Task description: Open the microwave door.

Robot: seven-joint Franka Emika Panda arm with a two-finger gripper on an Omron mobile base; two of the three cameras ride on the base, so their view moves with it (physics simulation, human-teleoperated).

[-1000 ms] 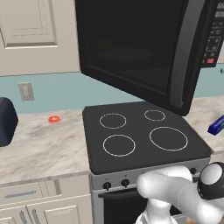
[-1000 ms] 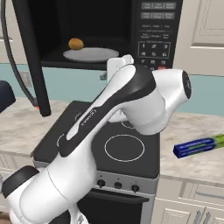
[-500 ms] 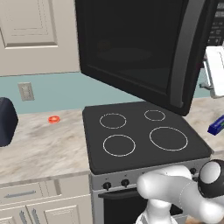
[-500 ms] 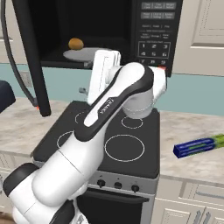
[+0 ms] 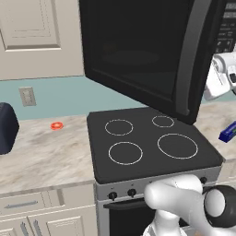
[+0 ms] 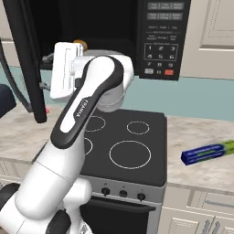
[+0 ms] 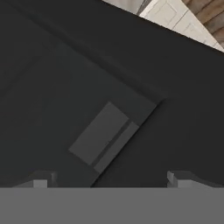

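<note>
The microwave door stands swung wide open, a glossy black panel with its long bar handle at the free edge. From the right it appears edge-on. The microwave shows its grey keypad and a red button. My gripper sits between the open cavity and the door's inner side, pointing at the door. In the hand view my gripper is open, fingertips wide apart with nothing between them, close to the dark inner face of the door. The hand's white body shows past the door's edge.
An orange item lies inside the cavity. Below is the black stovetop with white rings. A blue and green box lies on the right counter. A small red thing and a dark appliance are on the left counter.
The arm has straightened and carried the hand up and left, from in front of the cavity toward the door's inner face. The door has swung a little further open.
</note>
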